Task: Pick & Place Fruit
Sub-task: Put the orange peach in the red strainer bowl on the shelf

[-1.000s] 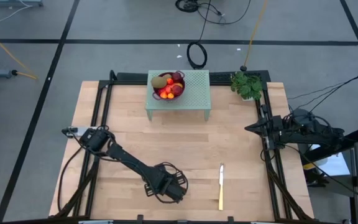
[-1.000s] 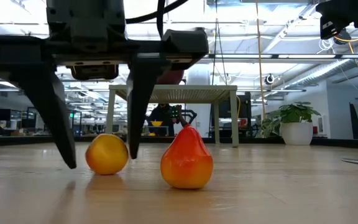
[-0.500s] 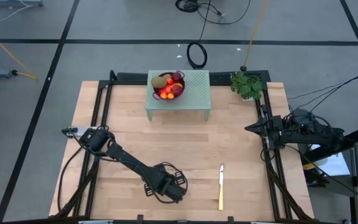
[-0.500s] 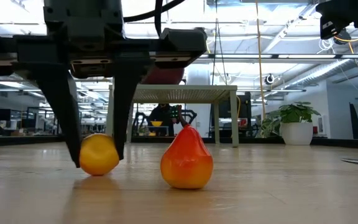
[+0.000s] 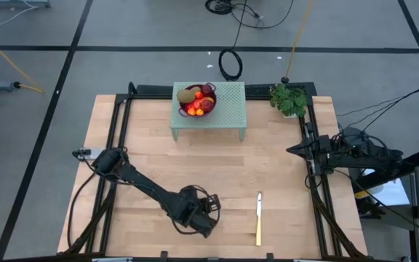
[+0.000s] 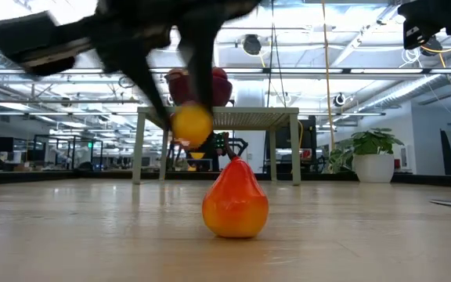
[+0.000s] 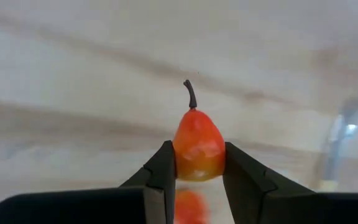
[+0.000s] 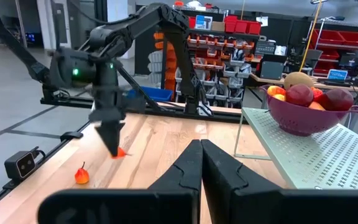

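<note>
**Desk editor:** What is in hand here, closest in?

**Robot:** My left gripper (image 5: 204, 215), in the lower middle of the overhead frame, is clenched on a small red-orange and yellow pear and holds it clear of the desk (image 5: 282, 189). In the table-level frame the pear hangs just left of centre. Below and a little right of it, a red-orange pear-shaped fruit (image 6: 235, 200) stands upright on the wood, stem up, untouched.

**Desk editor:** So which step is this?

**Robot:** I read it as the carry: pick made, place not yet begun. A yellow-handled knife (image 5: 259, 218) lies to the right of my gripper in the overhead frame, apart from both pieces.

**Desk editor:** And farther off?

**Robot:** At the top centre of the overhead frame a purple bowl (image 8: 303, 121) sits on a green stand (image 5: 228, 109), with the other fruit (image 5: 197, 100) heaped inside it. That looks like the likely destination. My right gripper (image 8: 201, 152) waits at the right edge of the desk, fingers pressed together on nothing.

**Desk editor:** What does the next move call for?

**Robot:** Enough height to clear the stand's top and the bowl's rim, then a release low over the pile so the pear does not bounce out. The other pear would be the next pick.
</note>
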Robot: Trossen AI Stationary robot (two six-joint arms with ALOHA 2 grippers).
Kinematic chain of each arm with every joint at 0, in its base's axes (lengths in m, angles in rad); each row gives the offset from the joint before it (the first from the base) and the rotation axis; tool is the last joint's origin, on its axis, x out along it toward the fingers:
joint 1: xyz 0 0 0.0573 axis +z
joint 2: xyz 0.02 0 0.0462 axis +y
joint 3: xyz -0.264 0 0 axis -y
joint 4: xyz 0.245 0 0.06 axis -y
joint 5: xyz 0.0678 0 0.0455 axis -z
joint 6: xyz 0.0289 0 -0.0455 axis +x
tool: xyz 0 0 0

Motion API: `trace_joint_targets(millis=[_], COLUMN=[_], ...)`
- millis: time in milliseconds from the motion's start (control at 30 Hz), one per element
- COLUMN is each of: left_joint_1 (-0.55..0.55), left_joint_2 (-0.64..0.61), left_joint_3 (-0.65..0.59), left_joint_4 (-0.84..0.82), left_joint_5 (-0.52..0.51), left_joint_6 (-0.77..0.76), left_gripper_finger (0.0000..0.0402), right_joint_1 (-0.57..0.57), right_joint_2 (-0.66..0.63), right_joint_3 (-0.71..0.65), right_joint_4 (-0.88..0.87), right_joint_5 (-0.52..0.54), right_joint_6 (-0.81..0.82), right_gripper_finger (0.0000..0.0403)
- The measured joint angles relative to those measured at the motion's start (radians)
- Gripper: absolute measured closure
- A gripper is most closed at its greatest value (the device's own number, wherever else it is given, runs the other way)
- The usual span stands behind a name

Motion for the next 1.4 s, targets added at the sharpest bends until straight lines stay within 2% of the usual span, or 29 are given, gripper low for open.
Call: trace_joint_targets(millis=[300,433,567,733,900,1133,1267,1400], left_joint_1=[0.018,0.059,0.130,0.251,0.396,0.569,0.634,0.678], left_joint_2=[-0.115,-0.184,-0.270,-0.398,-0.505,-0.554,-0.545,-0.525], left_joint_3=[0.001,0.001,0.001,0.001,0.001,0.001,0.001,0.001], left_joint_4=[0.030,0.009,-0.018,-0.044,-0.029,-0.027,-0.025,-0.020], left_joint_5=[-0.497,-0.613,-0.668,-0.683,-0.582,-0.373,-0.311,-0.297], left_joint_6=[0.178,0.358,0.610,0.957,1.231,1.440,1.527,1.589], left_gripper_finger=[0.0308,0.0308,0.0309,0.0309,0.0309,0.0309,0.0309,0.0309], right_joint_1=[0.000,0.000,0.000,0.000,0.000,0.000,0.000,0.000], right_joint_2=[0.000,0.000,0.000,0.000,0.000,0.000,0.000,0.000], right_joint_3=[0.000,0.000,0.000,0.000,0.000,0.000,0.000,0.000], right_joint_4=[0.007,0.007,0.007,0.006,0.007,0.007,0.006,0.007], right_joint_5=[0.000,0.000,0.000,0.000,0.001,0.001,0.001,0.001], right_joint_6=[-0.004,-0.004,-0.004,-0.004,-0.004,-0.004,-0.004,-0.004], right_gripper_finger=[0.0403,0.0403,0.0403,0.0403,0.0403,0.0403,0.0403,0.0403])
